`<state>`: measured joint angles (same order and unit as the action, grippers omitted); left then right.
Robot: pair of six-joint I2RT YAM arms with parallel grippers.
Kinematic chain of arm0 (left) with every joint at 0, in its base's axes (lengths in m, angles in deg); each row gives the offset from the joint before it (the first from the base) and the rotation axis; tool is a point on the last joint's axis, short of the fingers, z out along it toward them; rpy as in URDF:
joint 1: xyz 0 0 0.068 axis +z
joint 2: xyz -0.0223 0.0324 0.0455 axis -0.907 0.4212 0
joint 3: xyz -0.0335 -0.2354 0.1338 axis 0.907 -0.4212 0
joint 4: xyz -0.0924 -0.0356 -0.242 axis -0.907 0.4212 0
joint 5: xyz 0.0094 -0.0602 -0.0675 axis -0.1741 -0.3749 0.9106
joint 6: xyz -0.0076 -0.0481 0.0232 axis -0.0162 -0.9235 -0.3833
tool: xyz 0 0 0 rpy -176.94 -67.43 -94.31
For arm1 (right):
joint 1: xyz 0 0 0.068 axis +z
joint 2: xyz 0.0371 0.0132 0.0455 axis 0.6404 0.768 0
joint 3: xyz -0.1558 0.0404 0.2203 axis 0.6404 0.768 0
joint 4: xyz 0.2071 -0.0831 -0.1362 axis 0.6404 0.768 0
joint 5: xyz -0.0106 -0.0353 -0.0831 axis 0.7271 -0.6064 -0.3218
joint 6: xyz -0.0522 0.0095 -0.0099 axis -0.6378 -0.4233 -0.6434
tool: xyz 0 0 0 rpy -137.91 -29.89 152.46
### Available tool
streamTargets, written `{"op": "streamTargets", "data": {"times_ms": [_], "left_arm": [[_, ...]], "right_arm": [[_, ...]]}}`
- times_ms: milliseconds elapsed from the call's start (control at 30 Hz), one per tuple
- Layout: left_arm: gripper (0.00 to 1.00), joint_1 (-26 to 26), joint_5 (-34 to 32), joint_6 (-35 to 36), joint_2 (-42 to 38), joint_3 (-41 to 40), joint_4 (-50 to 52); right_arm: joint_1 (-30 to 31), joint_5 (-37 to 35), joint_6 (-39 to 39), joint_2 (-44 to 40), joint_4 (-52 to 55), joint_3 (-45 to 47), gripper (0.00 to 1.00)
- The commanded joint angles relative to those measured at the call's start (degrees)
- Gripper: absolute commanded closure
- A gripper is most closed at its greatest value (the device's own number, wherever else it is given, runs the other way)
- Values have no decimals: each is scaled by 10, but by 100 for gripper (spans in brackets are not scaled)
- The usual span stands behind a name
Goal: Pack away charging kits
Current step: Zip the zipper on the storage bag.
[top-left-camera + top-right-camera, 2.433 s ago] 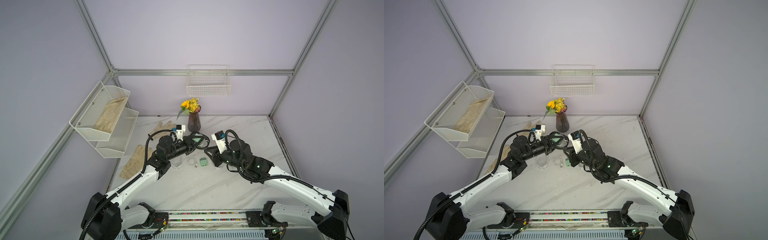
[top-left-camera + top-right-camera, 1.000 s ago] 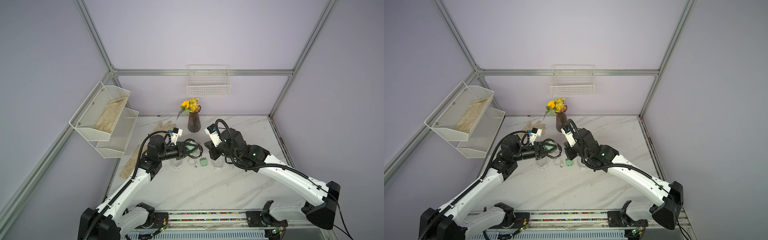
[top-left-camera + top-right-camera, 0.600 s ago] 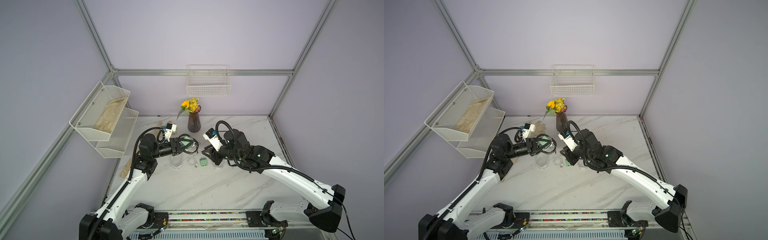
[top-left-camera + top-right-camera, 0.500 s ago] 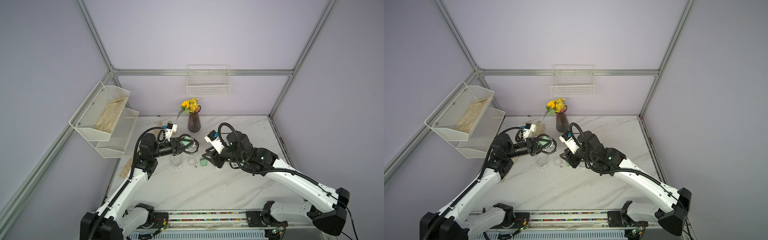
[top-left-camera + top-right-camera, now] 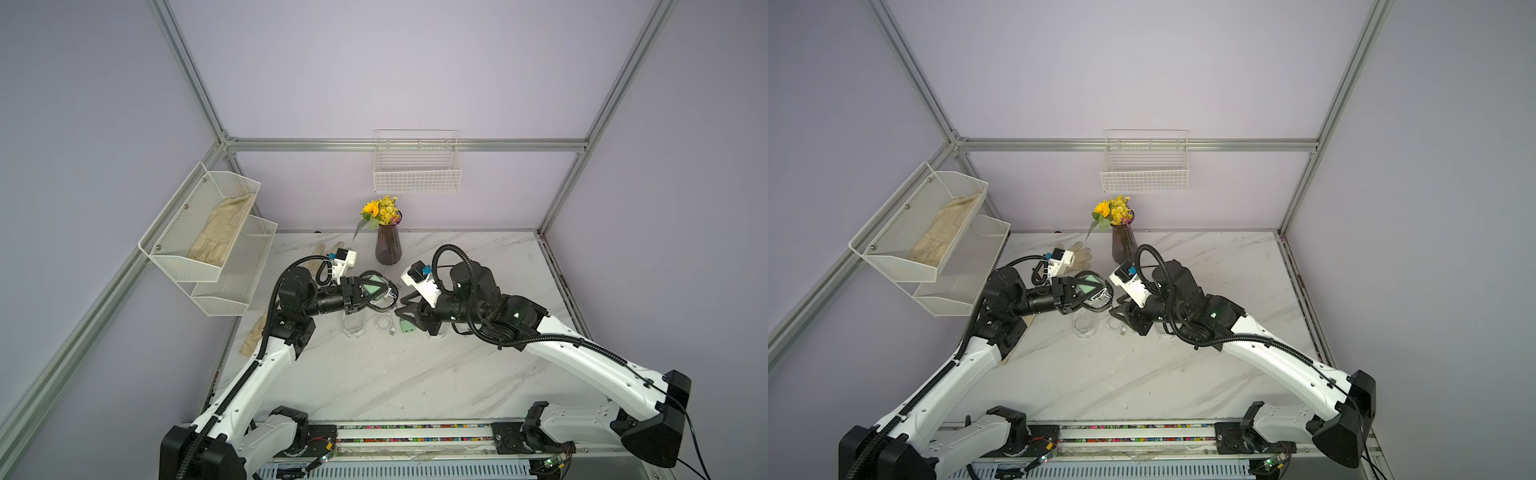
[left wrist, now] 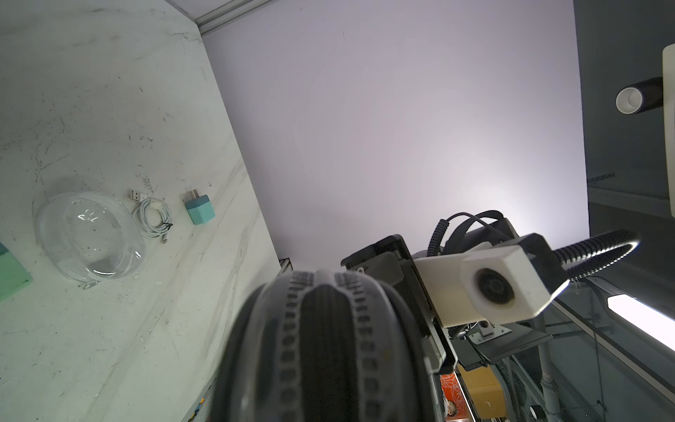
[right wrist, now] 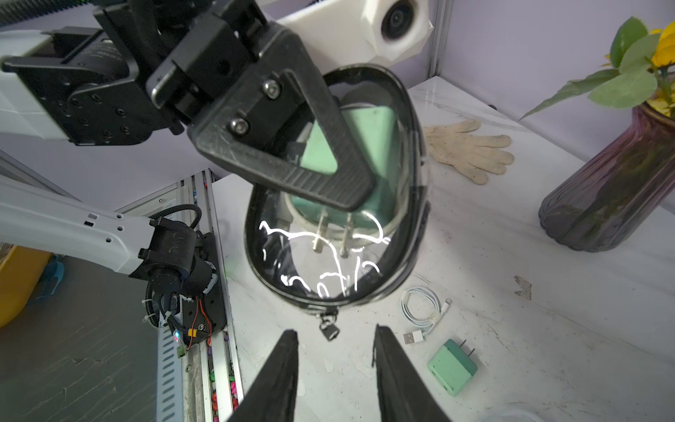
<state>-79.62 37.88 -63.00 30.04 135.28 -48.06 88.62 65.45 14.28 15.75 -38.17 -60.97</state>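
Currently, left gripper (image 5: 371,291) clamped on zippered clear case (image 7: 411,204), mint adapter (image 7: 380,139) inside, right gripper (image 7: 334,329) fingers parted, holding nothing, second clear case (image 6: 87,237) empty on table (image 6: 109,109).

Pale lavender walls (image 5: 395,62), framed by aluminium bars (image 5: 399,144), enclose a white marble-patterned desk (image 5: 374,374). A white wire basket (image 5: 417,178) hangs on the back wall, and a two-tier mesh shelf (image 5: 226,286) is fixed to a side wall. A dark vase (image 5: 387,247) of yellow flowers (image 5: 380,208) stands near the desk's rear edge under soft, even light.
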Motion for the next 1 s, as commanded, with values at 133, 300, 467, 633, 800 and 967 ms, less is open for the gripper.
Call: {"op": "streamTargets", "data": {"times_ms": [133,300,467,633,800,967], "left_arm": [[82,3,12,-2,-11,21,-16],[82,3,13,-3,-11,24,-21],[82,3,15,-3,-6,26,-23],[82,3,13,-4,-4,29,-25],[82,3,14,-6,3,32,-26],[82,3,14,-8,4,32,-26]], "right_arm": [[-1,25,-16,18,-42,-1,66],[-1,20,-12,31,-42,0,67],[-1,21,-1,24,-61,18,67],[-1,20,6,6,-69,40,69],[-1,15,12,-11,-85,62,68],[-1,8,10,-4,-94,55,69]]}}
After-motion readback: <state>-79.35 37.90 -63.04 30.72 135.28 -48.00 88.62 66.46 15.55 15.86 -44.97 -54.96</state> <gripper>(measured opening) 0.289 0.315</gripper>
